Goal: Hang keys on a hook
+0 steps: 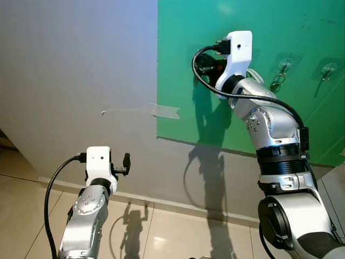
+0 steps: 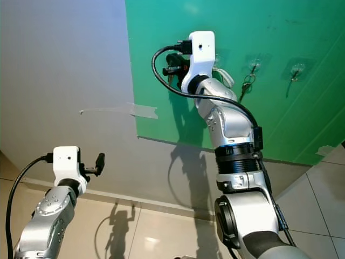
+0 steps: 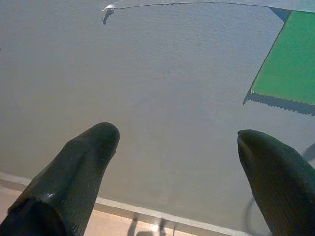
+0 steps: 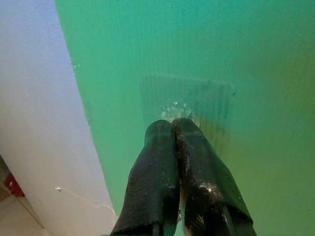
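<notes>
your right gripper, fingers pressed shut with a key hanging from them, noses the clear adhesive hook on the green corrugated board, a key ring already hanging at three o'clock, so pushing harder risks peeling it loose.

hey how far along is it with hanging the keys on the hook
Not done yet: one set of keys already hangs from a hook on the green board. In hand: the right gripper is up at the board, fingers shut, tips against a clear stick-on hook; a key hangs from the fingers. Left: holding the arm still. The left gripper hangs open by the grey wall.
</notes>
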Tool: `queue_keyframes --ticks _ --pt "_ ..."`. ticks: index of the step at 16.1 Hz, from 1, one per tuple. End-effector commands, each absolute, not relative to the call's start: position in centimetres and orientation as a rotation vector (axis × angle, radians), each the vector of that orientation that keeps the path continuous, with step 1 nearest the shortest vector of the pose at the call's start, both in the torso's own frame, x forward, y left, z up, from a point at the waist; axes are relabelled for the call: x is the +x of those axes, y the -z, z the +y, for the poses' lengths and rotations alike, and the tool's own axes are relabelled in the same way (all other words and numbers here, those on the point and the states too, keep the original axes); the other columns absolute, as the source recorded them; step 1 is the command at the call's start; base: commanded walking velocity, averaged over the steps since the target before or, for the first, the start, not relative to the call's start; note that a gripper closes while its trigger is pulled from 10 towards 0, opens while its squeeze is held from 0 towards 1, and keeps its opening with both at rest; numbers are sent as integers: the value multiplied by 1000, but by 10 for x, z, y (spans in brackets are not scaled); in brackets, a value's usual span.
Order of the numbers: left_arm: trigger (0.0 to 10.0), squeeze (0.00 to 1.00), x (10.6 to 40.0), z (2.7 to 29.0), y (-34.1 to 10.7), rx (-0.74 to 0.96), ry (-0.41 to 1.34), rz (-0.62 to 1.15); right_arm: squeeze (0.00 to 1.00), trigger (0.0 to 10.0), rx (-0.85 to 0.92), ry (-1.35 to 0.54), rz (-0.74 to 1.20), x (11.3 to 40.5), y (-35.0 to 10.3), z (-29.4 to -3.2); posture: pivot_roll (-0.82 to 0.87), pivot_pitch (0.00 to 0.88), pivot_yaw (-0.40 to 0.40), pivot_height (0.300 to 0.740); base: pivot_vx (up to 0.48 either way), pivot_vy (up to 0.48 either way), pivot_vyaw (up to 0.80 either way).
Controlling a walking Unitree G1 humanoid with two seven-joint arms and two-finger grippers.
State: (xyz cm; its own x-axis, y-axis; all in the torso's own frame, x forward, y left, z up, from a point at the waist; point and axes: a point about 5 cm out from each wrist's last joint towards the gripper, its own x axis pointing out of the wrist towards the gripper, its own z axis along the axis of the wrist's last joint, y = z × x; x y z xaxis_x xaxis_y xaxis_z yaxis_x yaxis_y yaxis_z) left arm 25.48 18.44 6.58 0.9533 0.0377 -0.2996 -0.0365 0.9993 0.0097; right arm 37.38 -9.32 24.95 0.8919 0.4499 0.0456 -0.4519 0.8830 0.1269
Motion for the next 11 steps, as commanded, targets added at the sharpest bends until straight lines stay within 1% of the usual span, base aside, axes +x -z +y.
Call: queue_keyframes --ticks 1,4,7,11 --pt "10000 0 258 182 -66 13 -37 302 0 10000 112 -461 -41 378 -258 -94 -1 0 -78 740 0 0 0" --pt "10000 0 258 182 -66 16 -39 302 0 10000 103 -457 -25 383 -252 -93 3 0 -80 740 0 0 0" --pt "10000 0 258 182 -66 18 -43 303 0 10000 91 -461 19 389 -233 -91 6 0 -82 740 0 0 0" --pt "10000 0 256 181 -65 18 -45 306 0 10000 90 -484 73 388 -212 -86 12 0 -85 740 0 0 0"
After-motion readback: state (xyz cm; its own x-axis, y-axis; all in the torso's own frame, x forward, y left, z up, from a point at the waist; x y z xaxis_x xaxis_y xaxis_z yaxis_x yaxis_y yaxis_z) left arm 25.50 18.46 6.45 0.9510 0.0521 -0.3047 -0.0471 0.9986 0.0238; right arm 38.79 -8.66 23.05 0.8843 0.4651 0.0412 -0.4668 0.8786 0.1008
